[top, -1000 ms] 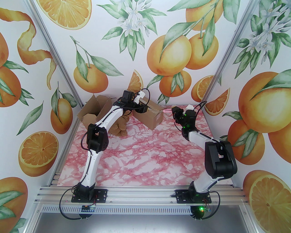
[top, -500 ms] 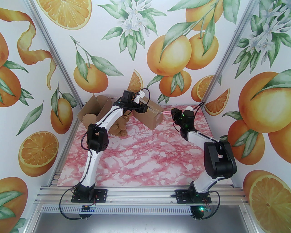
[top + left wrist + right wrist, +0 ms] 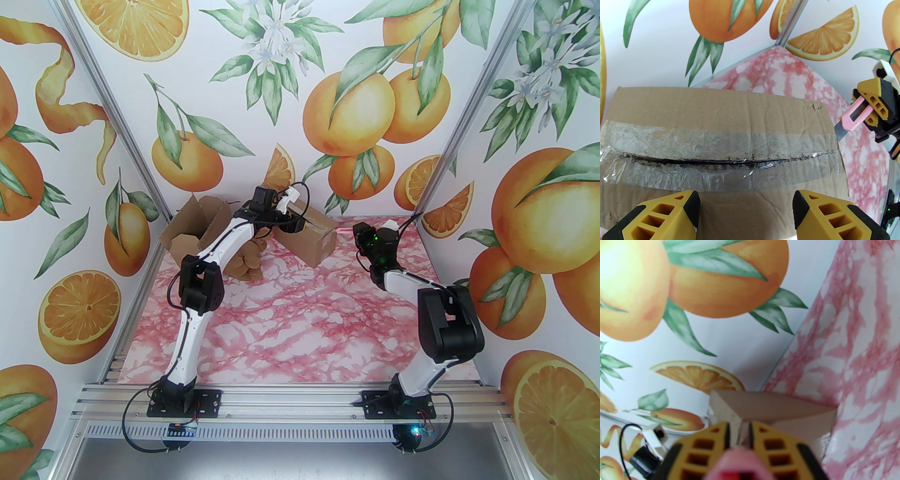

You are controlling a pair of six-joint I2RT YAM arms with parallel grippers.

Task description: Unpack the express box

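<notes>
Brown cardboard express box (image 3: pixel 309 243), clear tape (image 3: pixel 670 140) slit; left jaws wide over flap (image 3: pixel 745 204), likely to pry; right jaws clamping pink utility knife (image 3: pixel 852 117), three o'clock.

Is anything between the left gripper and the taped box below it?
Nothing visible. The left gripper is open above the taped box; the right gripper, shut on the pink knife, is beside its right end.
</notes>
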